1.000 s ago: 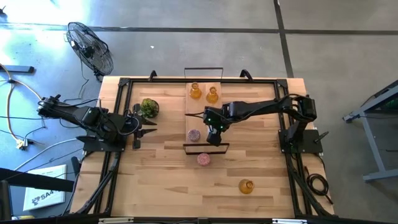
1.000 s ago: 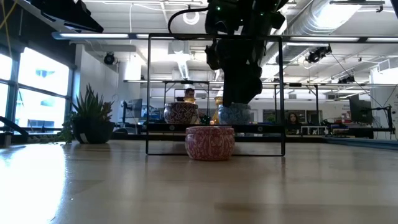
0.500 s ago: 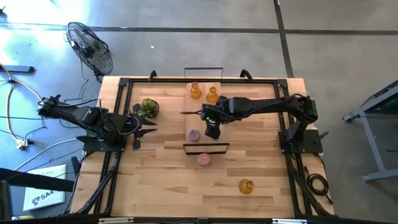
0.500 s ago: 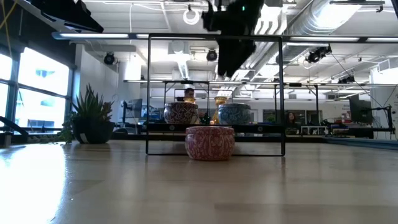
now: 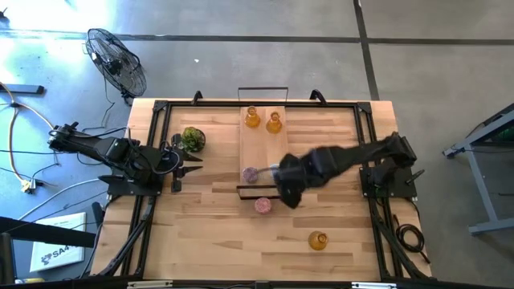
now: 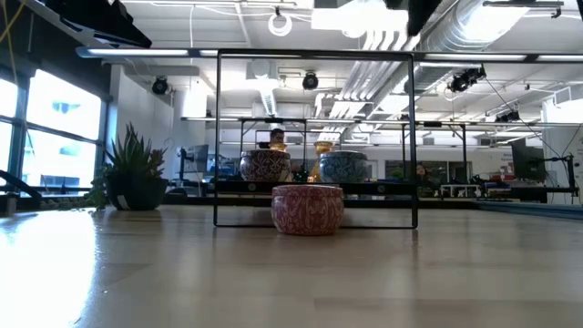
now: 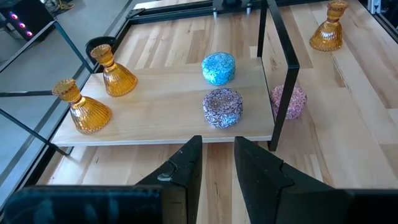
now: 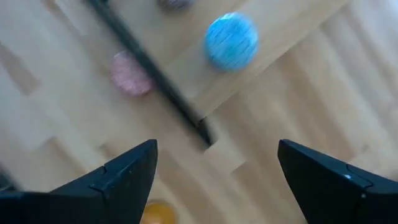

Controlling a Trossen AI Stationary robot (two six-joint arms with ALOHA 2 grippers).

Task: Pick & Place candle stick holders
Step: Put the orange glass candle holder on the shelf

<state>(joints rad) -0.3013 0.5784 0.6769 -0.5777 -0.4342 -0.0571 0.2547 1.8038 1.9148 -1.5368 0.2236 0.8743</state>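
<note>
A raised wooden board (image 5: 263, 148) carries two amber holders (image 5: 252, 117) (image 5: 275, 123), a pink patterned holder (image 5: 250, 174) and a light-blue holder (image 7: 218, 68), each standing on its base. The blue one is hidden under my right arm in the high view. A second pink holder (image 5: 263, 205) and a third amber one (image 5: 318, 240) stand on the table. My right gripper (image 5: 287, 195) hovers wide open and empty above the board's near edge; in its wrist view (image 8: 217, 180) the blue holder (image 8: 231, 40) lies below it. My left gripper (image 5: 191, 164) waits at the left, slightly open and empty.
A black wire frame (image 6: 219, 137) stands over the board's near and far ends. A green potted plant (image 5: 192, 139) stands beside my left gripper. Bare table lies at the near left and around the lone amber holder. A fan (image 5: 116, 60) stands on the floor beyond the far left corner.
My right gripper has left the blue holder standing on the board, risen out of the low view and swung toward the table's near edge. The blue holder has stayed where it was.
</note>
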